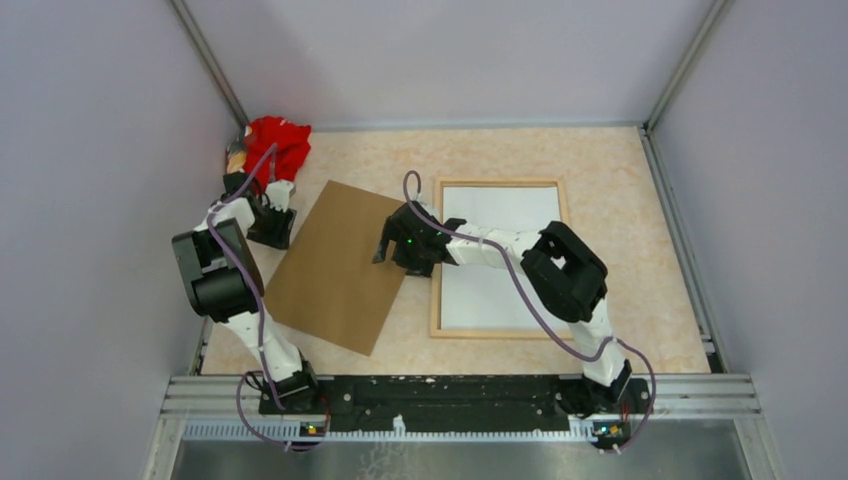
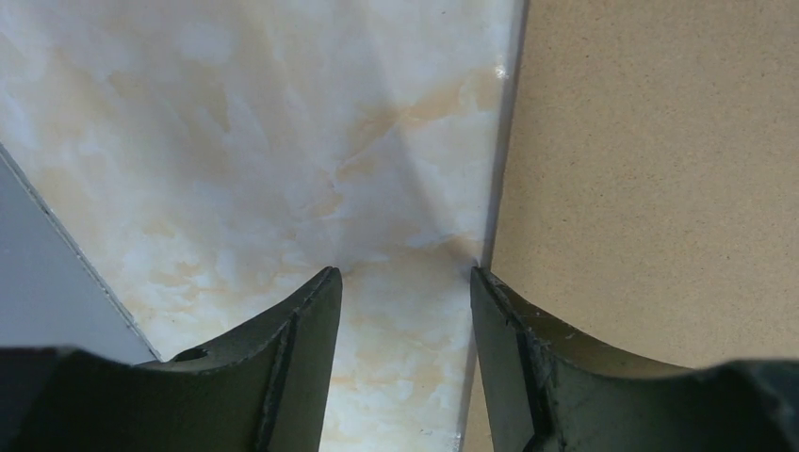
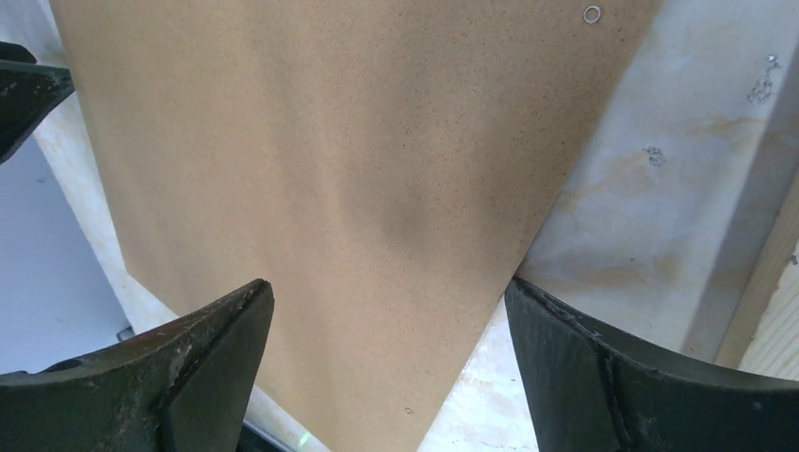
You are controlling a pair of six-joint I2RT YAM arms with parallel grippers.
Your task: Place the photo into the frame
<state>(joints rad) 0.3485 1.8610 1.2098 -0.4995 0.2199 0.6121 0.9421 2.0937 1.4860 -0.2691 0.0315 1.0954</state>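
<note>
The right gripper [image 3: 388, 287] fills its own wrist view, its dark jaws spread wide and empty above the middle of the right edge of a brown backing board [image 3: 330, 169]. The left gripper [image 2: 405, 273] is likewise spread, holding nothing, low over the bench [image 2: 236, 141], with one finger at the board's left edge.

The bench [image 1: 620, 200] is marbled beige, closed in by pale grey walls [image 1: 90, 200] with metal corner posts. A red cloth [image 1: 280, 145] lies bunched in the far left corner.

The frame [image 1: 436, 270] lies flat on the right half of the bench, square to its edges, its long axis running from near to far. It is thin, light wood. Inside it sits a plain white sheet, probably the photo [image 1: 505, 215] face down. The right arm crosses over its middle. The board lies skewed just left of the frame.
</note>
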